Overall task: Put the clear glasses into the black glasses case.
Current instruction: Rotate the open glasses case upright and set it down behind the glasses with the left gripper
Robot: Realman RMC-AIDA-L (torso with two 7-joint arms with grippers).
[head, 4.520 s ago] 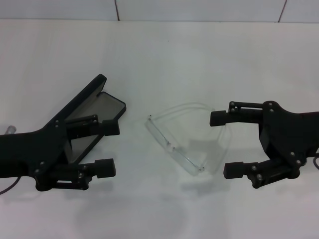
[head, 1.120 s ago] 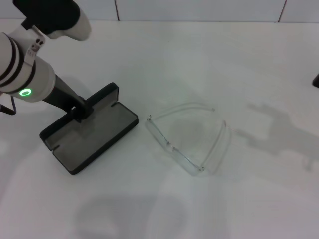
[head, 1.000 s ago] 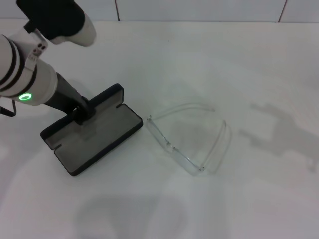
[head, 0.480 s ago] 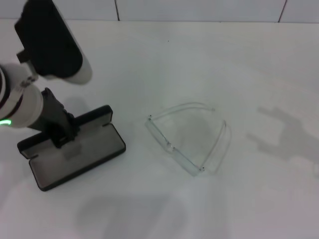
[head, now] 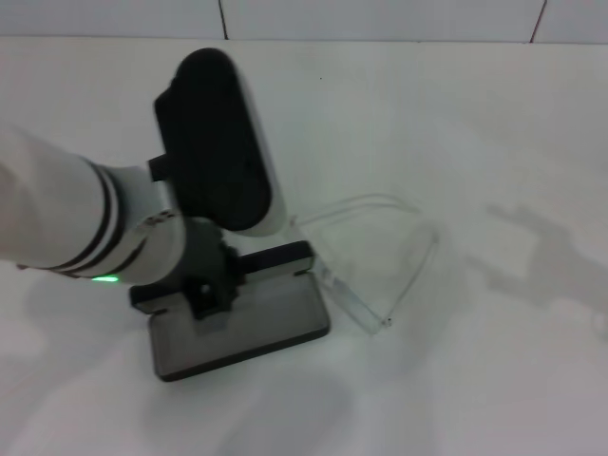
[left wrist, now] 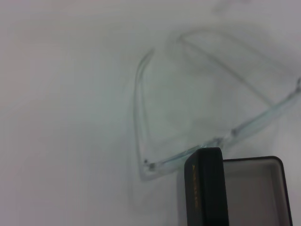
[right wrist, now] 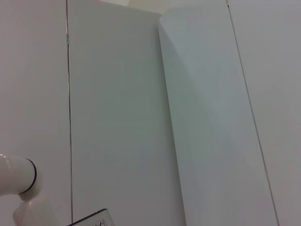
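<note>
Clear glasses (head: 380,256) lens diagonal, arms rearward

1 clear glasses (head: 380,256), 1 black glasses case (head: 247,323), 1 table (head: 456,114).

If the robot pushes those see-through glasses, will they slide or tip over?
The clear glasses would probably slide rather than tip: they lie low on the smooth white table with both arms spread open. They look thin and light, so a small nudge may also spin them. The open arms seem bendy and could fold inward. The black glasses case sits right beside them.
</note>
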